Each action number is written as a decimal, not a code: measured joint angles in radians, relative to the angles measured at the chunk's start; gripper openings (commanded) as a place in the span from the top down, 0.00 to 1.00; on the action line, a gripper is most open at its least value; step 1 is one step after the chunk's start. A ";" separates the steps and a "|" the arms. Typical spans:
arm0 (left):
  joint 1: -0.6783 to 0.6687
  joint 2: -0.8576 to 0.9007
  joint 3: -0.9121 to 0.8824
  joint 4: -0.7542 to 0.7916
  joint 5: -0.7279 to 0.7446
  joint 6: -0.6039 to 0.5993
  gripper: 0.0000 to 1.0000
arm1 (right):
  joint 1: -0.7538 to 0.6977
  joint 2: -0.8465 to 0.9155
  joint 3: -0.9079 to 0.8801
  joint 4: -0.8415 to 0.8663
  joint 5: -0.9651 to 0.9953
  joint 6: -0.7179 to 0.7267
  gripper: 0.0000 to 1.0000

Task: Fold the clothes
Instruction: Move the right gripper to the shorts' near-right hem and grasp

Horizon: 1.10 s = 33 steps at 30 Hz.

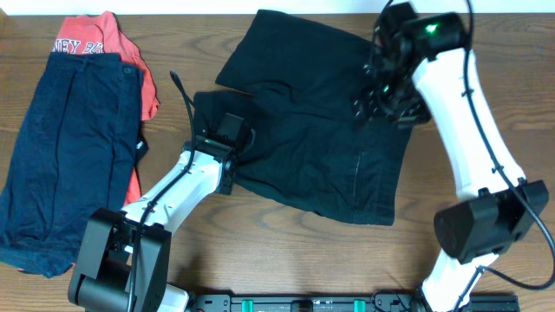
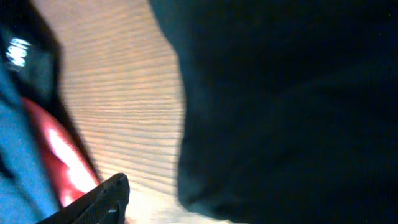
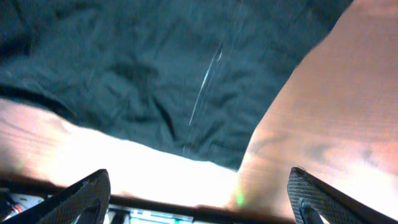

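A black garment [image 1: 321, 130] lies spread and creased across the middle of the table. My left gripper [image 1: 236, 137] sits low at its left edge. In the left wrist view one finger shows at the lower left, set wide, and the black garment [image 2: 280, 106] fills the right side and hides the other finger; the left gripper [image 2: 199, 211] looks open. My right gripper [image 1: 381, 97] hovers over the garment's upper right part. In the right wrist view the right gripper [image 3: 199, 199] is wide open and empty, with the garment [image 3: 143, 74] below it.
A folded navy garment [image 1: 69, 147] lies on a red shirt [image 1: 130, 52] at the table's left side; both show in the left wrist view, the red shirt [image 2: 62, 155] beside the navy garment [image 2: 18, 155]. Bare wood [image 1: 286, 251] lies in front of the black garment.
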 measured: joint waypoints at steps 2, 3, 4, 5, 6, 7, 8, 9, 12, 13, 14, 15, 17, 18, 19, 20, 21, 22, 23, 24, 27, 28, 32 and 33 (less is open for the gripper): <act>0.000 0.000 0.000 0.000 0.029 -0.037 0.25 | 0.026 -0.018 -0.072 0.020 0.009 0.047 0.11; 0.000 0.000 0.000 -0.001 0.041 -0.060 0.25 | 0.039 -0.028 -0.119 0.038 0.015 0.076 0.11; 0.000 0.000 0.000 -0.004 0.049 -0.085 0.25 | 0.049 -0.036 -0.166 0.056 0.018 0.103 0.11; 0.000 0.000 0.000 -0.011 0.056 -0.107 0.25 | 0.057 -0.044 -0.207 0.076 0.020 0.128 0.10; 0.000 0.000 -0.002 -0.019 0.063 -0.132 0.25 | 0.068 -0.059 -0.266 0.100 0.023 0.162 0.10; 0.000 0.000 -0.005 -0.027 0.067 -0.154 0.25 | 0.077 -0.070 -0.308 0.122 0.023 0.188 0.10; 0.000 0.000 -0.009 -0.038 0.070 -0.175 0.25 | 0.089 -0.090 -0.363 0.147 0.025 0.221 0.10; 0.000 0.000 -0.014 -0.044 0.072 -0.189 0.25 | 0.102 -0.110 -0.412 0.175 0.027 0.249 0.10; 0.000 0.000 -0.031 -0.065 0.081 -0.220 0.25 | 0.149 -0.193 -0.573 0.253 0.026 0.343 0.12; 0.000 0.000 -0.038 -0.065 0.083 -0.226 0.25 | 0.161 -0.217 -0.617 0.277 0.025 0.367 0.12; 0.000 0.000 -0.043 -0.068 0.087 -0.230 0.25 | 0.171 -0.241 -0.661 0.302 0.023 0.393 0.13; 0.000 0.000 -0.048 -0.069 0.090 -0.233 0.25 | 0.178 -0.268 -0.720 0.347 0.021 0.421 0.13; 0.000 0.000 -0.055 -0.069 0.095 -0.239 0.25 | 0.180 -0.293 -0.805 0.408 0.016 0.457 0.13; 0.000 0.000 -0.056 -0.069 0.096 -0.244 0.26 | 0.180 -0.298 -0.851 0.438 0.012 0.473 0.14; 0.000 0.000 -0.057 -0.070 0.099 -0.247 0.25 | 0.179 -0.299 -0.895 0.465 0.008 0.487 0.14; 0.000 0.000 -0.057 -0.068 0.099 -0.248 0.25 | 0.179 -0.299 -0.935 0.492 0.006 0.500 0.14; 0.000 0.000 -0.058 -0.065 0.100 -0.249 0.25 | 0.179 -0.299 -0.974 0.518 0.003 0.511 0.14; 0.000 0.000 -0.058 -0.062 0.100 -0.250 0.25 | 0.176 -0.299 -1.008 0.543 0.000 0.522 0.14; 0.000 0.000 -0.058 -0.058 0.103 -0.251 0.25 | 0.175 -0.299 -1.033 0.563 -0.002 0.530 0.14; 0.000 0.000 -0.058 -0.055 0.104 -0.251 0.25 | 0.172 -0.299 -1.056 0.589 -0.004 0.536 0.14; 0.000 0.000 -0.060 -0.040 0.107 -0.251 0.25 | 0.155 -0.299 -1.094 0.637 0.000 0.549 0.14; 0.000 0.000 -0.061 -0.034 0.107 -0.251 0.26 | 0.146 -0.299 -1.101 0.652 0.009 0.552 0.14; 0.000 0.000 -0.070 -0.030 0.110 -0.251 0.25 | 0.122 -0.299 -1.109 0.668 0.050 0.557 0.15; 0.000 0.000 -0.072 -0.030 0.111 -0.251 0.25 | 0.113 -0.299 -1.110 0.673 0.062 0.556 0.15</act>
